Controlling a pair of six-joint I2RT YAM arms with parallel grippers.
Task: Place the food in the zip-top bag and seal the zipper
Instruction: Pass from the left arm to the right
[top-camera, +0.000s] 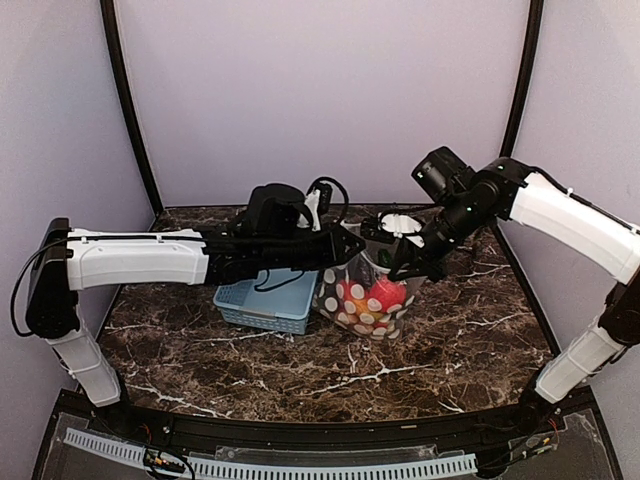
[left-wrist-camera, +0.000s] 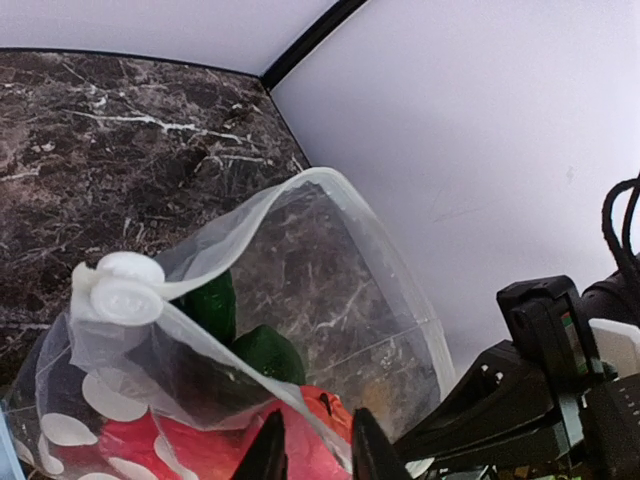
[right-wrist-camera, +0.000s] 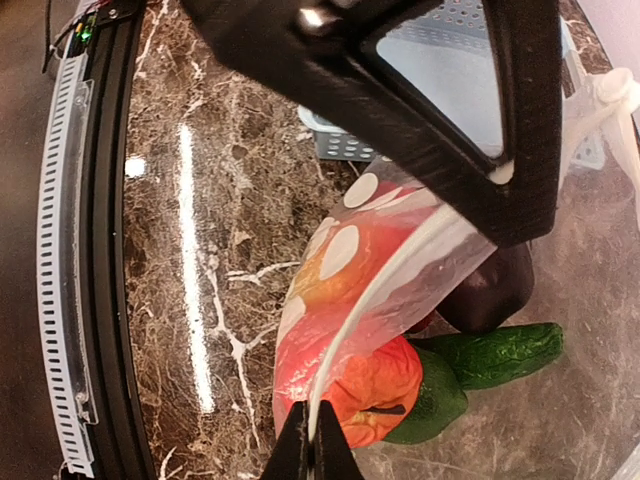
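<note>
**Food bagged, zipper not yet sealed**

At frame centre on the counter (top-camera: 460, 345), the zip-top bag (top-camera: 362, 312) holds the food (top-camera: 385, 293). Its zipper (left-wrist-camera: 125, 290) gapes. The right gripper (right-wrist-camera: 318, 448) pinches the rim. The left gripper (left-wrist-camera: 315, 452) is narrow around it, grip unclear. Sealing remains.

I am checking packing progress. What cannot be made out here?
Top view: the left arm covers the far side of the light-blue slotted plastic basket.
Left wrist view: the bottom edge cuts off the left gripper; its hold on the clear white-dotted plastic bag is unsure.
Right wrist view: a black triangular frame hides part of the dark purple toy eggplant.
</note>
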